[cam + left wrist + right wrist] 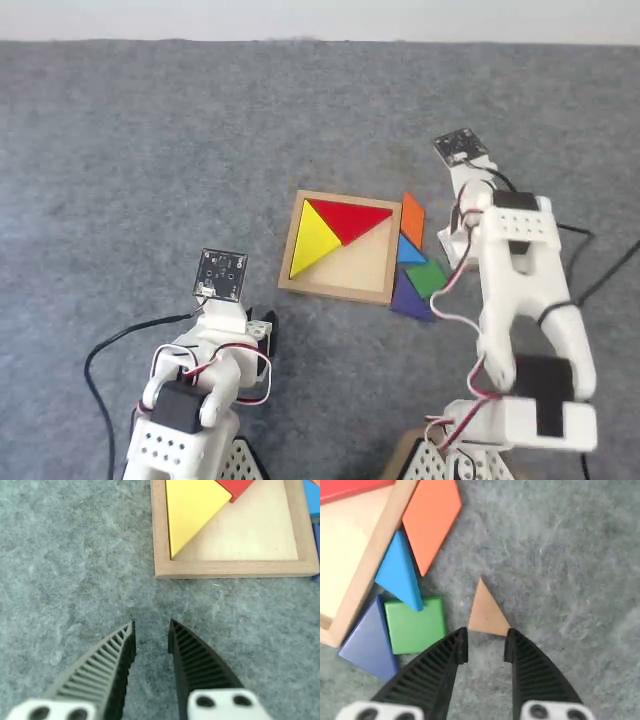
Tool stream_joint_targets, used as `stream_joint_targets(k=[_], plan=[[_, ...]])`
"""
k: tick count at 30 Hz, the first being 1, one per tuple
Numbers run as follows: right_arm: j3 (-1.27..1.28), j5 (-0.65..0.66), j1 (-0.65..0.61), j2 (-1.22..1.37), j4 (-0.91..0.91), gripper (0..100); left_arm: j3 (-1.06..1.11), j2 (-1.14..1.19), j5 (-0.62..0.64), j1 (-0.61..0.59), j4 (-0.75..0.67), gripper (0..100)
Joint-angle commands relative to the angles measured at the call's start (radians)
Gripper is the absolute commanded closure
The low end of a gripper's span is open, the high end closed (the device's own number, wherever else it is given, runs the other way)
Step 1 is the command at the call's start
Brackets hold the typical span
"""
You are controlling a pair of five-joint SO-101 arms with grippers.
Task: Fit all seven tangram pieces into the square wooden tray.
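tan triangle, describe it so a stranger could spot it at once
Loose pieces lie along one side of the tray. Past the green square, alone on the carpet just ahead of the right gripper, is the tan triangle. It is the only tan piece and touches no other.

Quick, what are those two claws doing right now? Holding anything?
Left gripper: open, holding nothing.
Right gripper: open, tips beside the tan triangle, not gripping it.
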Motion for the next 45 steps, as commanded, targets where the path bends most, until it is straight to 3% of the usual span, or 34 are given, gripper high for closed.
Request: stream_joint_targets(k=[1, 7, 14, 20, 24, 30, 36, 45], plan=[[-0.100, 0.043, 0.001, 0.058, 0.019, 85.1, -0.012, -0.017, 0.006, 0.002, 0.002, 89], [-0.097, 0.057, -0.053, 0.062, 0.007, 85.0, -0.012, -0.017, 0.006, 0.002, 0.002, 89], [-0.055, -0.092, -0.180, -0.045, 0.012, 85.0, -0.012, -0.017, 0.006, 0.002, 0.002, 89], [-0.005, -0.169, -0.197, -0.113, -0.179, 84.7, -0.012, -0.017, 0.006, 0.002, 0.002, 89], [-0.091, -0.215, -0.269, -0.015, -0.199, 80.9, -0.012, -0.017, 0.006, 0.002, 0.002, 89], [-0.276, -0.302, -0.262, 0.248, -0.202, 70.4, -0.012, -0.017, 0.006, 0.002, 0.002, 89], [-0.316, -0.382, -0.248, 0.395, -0.251, 70.6, -0.012, -0.017, 0.006, 0.002, 0.002, 89], [-0.324, -0.500, -0.213, 0.421, -0.179, 74.2, -0.012, -0.017, 0.006, 0.002, 0.002, 89]])
